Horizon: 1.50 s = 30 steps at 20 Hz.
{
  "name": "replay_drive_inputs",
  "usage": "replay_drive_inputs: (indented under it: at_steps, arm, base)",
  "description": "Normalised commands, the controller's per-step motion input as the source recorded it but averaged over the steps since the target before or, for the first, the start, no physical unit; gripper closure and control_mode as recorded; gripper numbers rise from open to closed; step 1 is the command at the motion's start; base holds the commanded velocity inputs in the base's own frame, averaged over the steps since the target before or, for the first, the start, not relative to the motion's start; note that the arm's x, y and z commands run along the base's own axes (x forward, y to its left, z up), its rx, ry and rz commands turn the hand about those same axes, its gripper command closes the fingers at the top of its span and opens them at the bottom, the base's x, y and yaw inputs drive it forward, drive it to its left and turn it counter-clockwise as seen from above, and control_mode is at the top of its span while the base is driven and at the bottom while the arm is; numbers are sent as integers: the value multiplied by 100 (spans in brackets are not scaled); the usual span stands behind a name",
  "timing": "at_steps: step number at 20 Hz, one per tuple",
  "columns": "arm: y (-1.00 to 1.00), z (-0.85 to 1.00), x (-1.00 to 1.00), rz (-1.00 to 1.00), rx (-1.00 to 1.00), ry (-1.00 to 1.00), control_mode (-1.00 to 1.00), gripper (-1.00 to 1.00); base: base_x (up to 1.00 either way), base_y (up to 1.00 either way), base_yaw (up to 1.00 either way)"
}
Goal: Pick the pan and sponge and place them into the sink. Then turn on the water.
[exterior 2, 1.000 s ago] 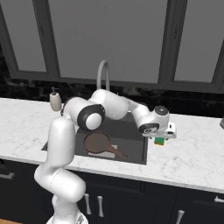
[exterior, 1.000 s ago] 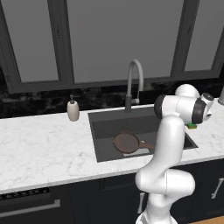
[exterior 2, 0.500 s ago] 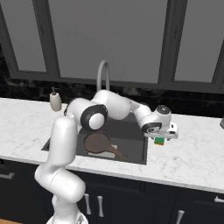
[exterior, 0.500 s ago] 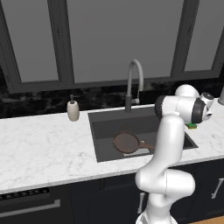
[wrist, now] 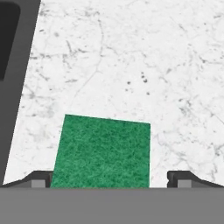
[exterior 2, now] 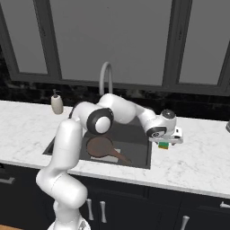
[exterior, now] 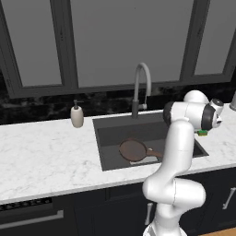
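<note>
Green and flat, the small rectangular sponge point(wrist: 103, 151) is lying on the white marble counter point(wrist: 131, 57), just to the right of the dark-grey recessed sink point(exterior 2: 134, 139). Seen from the hand camera, it is sitting between the two dark fingertips point(wrist: 41, 178), nearer the left one, with bare marble showing between its right edge and the right tip. The white arm's two-finger gripper point(wrist: 111, 181) is standing spread wide, and nothing is being held; whether either tip is touching the sponge I cannot tell.

From the right base camera, the gripper point(exterior 2: 165, 143) is hanging directly over the sponge point(exterior 2: 163, 145), of which only a small green patch is showing beneath the hand. The left base camera is showing the same patch point(exterior: 203, 133) at the basin's right rim.

Inside the sink, the round dark-brown frying pan point(exterior: 133, 150) is resting on the floor, its thin handle pointing toward the basin's right front. Behind the basin, the tall grey gooseneck faucet point(exterior: 140, 87) is standing, with no water showing.
</note>
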Motion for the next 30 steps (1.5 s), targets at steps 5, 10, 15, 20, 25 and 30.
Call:
replay_drive_inputs:
  at_steps: [5, 10, 15, 20, 25, 30]
  arm:
    - [0, -25, 7, 0, 0, 0, -100, -100]
    - [0, -6, 3, 0, 0, 0, -100, 100]
    - [0, 0, -3, 0, 0, 0, -100, 100]
    - [14, 5, -20, 0, 0, 0, -100, 100]
    - [62, 28, -36, 0, 0, -1, -100, 100]
    - [86, 34, -34, 0, 0, 0, -100, 100]
  base:
    - [0, 0, 0]
    - [0, 0, 0]
    - [0, 0, 0]
    - [0, 0, 0]
    - [0, 0, 0]
    - [0, 0, 0]
